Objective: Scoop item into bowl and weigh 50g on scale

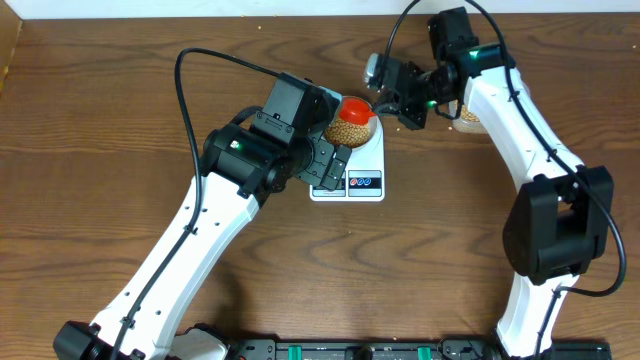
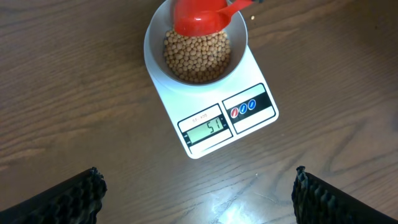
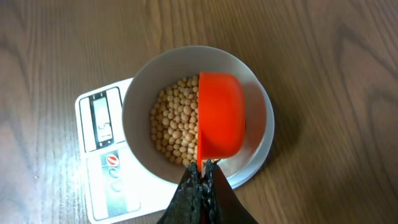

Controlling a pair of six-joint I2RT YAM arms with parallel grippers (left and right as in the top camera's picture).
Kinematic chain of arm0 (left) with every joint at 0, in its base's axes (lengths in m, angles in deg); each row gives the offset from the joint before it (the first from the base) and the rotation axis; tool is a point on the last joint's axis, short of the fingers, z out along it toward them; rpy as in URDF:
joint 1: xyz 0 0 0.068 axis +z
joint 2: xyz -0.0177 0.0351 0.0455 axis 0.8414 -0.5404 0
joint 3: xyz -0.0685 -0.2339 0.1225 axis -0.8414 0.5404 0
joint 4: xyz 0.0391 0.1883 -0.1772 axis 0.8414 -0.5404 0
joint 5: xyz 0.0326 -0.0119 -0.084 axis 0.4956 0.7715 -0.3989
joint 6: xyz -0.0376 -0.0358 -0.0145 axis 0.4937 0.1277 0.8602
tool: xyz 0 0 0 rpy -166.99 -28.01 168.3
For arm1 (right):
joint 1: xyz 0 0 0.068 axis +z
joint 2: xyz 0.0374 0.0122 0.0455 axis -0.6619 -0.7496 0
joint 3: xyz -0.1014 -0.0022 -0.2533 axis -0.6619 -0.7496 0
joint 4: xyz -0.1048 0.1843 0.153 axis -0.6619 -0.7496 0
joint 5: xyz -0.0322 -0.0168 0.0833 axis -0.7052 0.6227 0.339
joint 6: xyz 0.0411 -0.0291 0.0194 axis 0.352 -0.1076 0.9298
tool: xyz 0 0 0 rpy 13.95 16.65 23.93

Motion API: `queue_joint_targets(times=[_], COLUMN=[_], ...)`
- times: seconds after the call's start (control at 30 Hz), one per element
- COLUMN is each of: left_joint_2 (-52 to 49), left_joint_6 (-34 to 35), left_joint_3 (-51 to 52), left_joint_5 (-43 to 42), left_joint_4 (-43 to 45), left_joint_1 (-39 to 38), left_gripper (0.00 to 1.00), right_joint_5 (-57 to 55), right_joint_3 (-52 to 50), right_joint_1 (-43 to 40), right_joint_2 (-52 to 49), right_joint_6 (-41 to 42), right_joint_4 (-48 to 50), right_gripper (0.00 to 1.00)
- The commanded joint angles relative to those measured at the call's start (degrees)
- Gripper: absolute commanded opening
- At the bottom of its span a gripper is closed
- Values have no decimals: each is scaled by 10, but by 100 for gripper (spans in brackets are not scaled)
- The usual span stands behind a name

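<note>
The white scale [image 2: 186, 102] lies on the wooden table, its display showing 51. On it stands the pale bowl [image 2: 154, 50], partly filled with tan beans [image 2: 198, 57]. My right gripper [image 3: 202, 171] is shut on the handle of a red scoop [image 3: 221, 115], which is tipped on its side over the bowl's [image 3: 140, 118] back half, above the beans [image 3: 177, 127]. My left gripper [image 2: 199, 199] is open and holds nothing, hovering over the scale's left part. From overhead, the left gripper [image 1: 330, 165] covers the scale's [image 1: 370, 160] left part.
A container of more beans [image 1: 468, 115] sits partly hidden behind the right arm, to the right of the scale. A single loose bean [image 2: 253, 17] lies on the table beside the scoop handle. The table's far edge runs along the top of the overhead view.
</note>
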Motion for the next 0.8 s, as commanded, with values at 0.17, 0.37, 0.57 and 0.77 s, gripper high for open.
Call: queue_joint_targets(times=[0.17,0.37,0.57,0.77], left_joint_2=[-4,-4,-4,-4], left_joint_6=[-6,-6,-6,-6], left_joint_3=[6,6,6,6], left_joint_5=[-1,-1,-1,-1], left_joint_4=[-2,-2,-2,-2], left_joint_1=[1,1,1,1], left_gripper=[98,98,98,98], right_joint_5=[-20,-20,-20,-27], right_joint_3=[4,4,4,4], right_joint_1=[8,8,15,20], right_joint_2=[-3,-7,-7,-7], right_joint_6=[-13,-22,-22,-21], right_joint_4=[13,13,13,10], right_gripper=[1,1,1,1])
